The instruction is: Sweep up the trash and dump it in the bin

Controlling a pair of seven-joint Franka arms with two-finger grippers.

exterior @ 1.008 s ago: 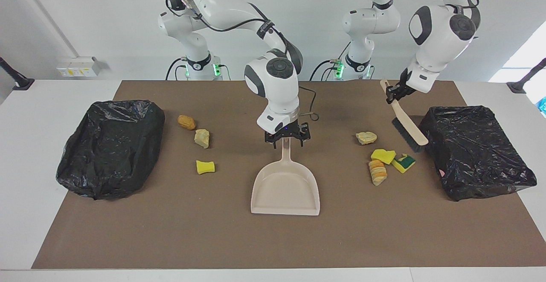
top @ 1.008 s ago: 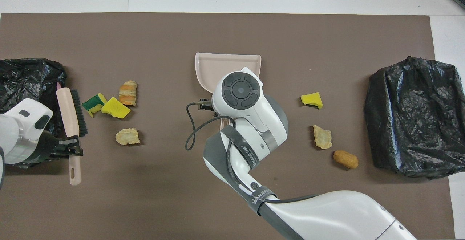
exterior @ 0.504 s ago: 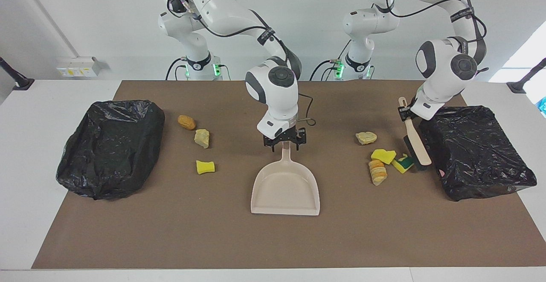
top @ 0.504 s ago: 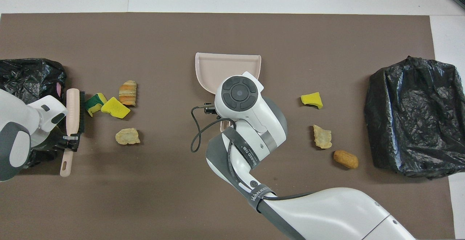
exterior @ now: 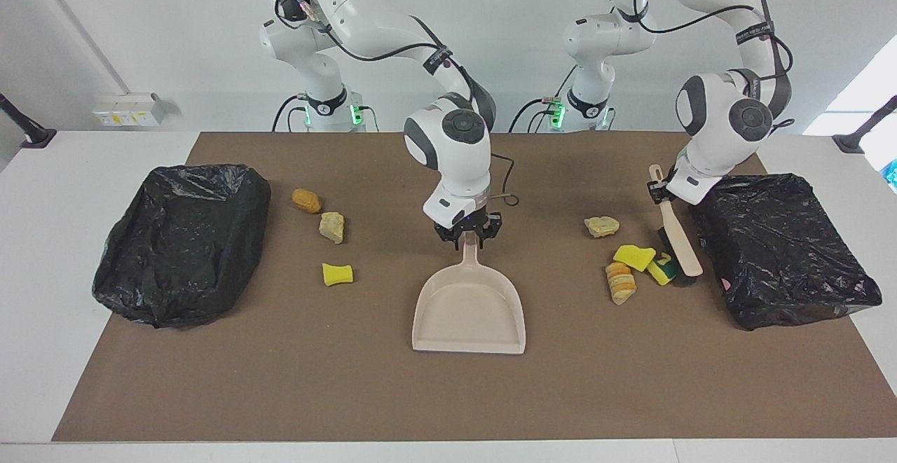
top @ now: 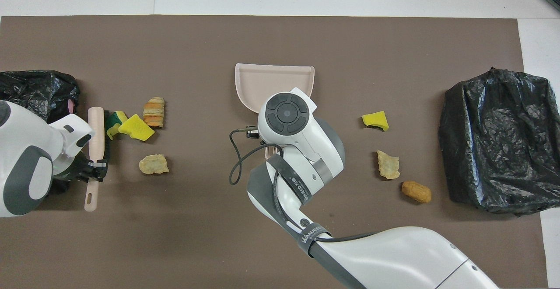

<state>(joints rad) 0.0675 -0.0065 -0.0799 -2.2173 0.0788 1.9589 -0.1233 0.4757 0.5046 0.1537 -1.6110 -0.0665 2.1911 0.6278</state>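
Note:
The beige dustpan (exterior: 468, 309) (top: 271, 81) lies flat mid-table. My right gripper (exterior: 468, 236) is closing on its handle; the wrist hides this from overhead. My left gripper (exterior: 659, 193) (top: 97, 166) is shut on the beige brush (exterior: 678, 235) (top: 96, 129), whose bristles touch a green-backed sponge (exterior: 662, 268) (top: 114, 120). Beside that lie a yellow sponge (exterior: 634, 256) (top: 136, 128), a striped bread chunk (exterior: 620, 282) and a pale lump (exterior: 602, 225). Toward the right arm's end lie a tan chunk (exterior: 306, 200), another pale lump (exterior: 332, 227) and another yellow sponge (exterior: 337, 274).
A black-bagged bin (exterior: 182, 239) (top: 498, 140) stands at the right arm's end of the brown mat, and another (exterior: 778, 246) (top: 35, 92) at the left arm's end, close beside the brush. A cable (top: 234, 162) loops from the right wrist.
The left arm lowered the brush to the mat and moved it against the green-backed sponge, nudging it toward the yellow one. The right gripper's fingers began closing onto the dustpan handle.

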